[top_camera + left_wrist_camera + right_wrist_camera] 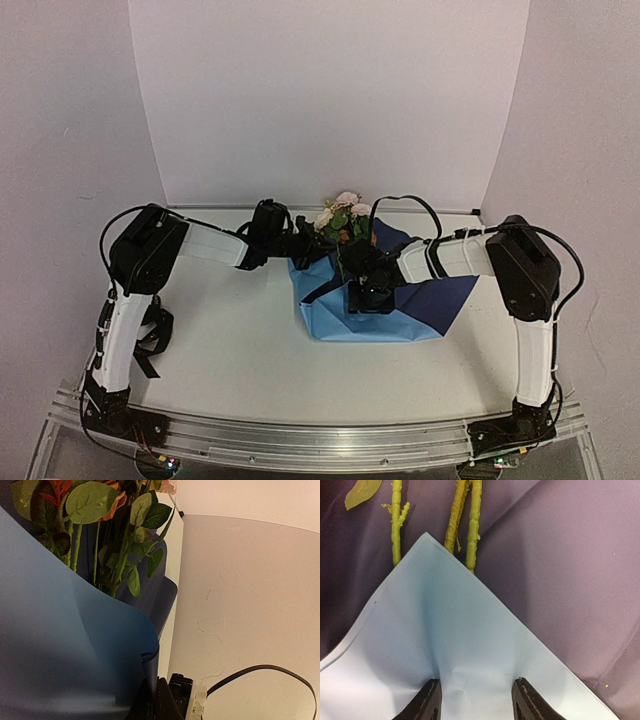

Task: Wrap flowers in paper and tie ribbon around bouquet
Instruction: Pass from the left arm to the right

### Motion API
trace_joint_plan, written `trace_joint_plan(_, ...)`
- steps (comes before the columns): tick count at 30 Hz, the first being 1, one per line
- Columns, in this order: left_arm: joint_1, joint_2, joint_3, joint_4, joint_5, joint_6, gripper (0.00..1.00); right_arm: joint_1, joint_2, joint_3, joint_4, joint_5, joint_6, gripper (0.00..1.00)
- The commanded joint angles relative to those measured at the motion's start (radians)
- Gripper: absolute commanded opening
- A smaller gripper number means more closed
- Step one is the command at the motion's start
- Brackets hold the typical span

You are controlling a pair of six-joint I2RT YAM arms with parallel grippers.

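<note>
Large creased paper sheet, light blue on one face and navy on the other (345, 325), lies right of centre on the pale surface (230, 330). Small bunch of pink, white and reddish roses with green stems (343, 213) rests on it, heads at its 12 o'clock end.

Left gripper (152, 695): fingers closed, pinching the sheet's 10 o'clock edge, which is lifted and curls up beside the leaves.

Right gripper (477, 697): fingers (427, 702) apart, tips pressing on a light blue folded corner that covers the stem ends, at 6 o'clock from the heads.
</note>
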Motion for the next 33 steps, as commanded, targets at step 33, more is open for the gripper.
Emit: trace_joint_plan(33,0.0,0.033,0.059,0.024,0.003,0.034,0.0,0.046,-0.204,-0.143,0.088,-0.122,-0.133,0.92)
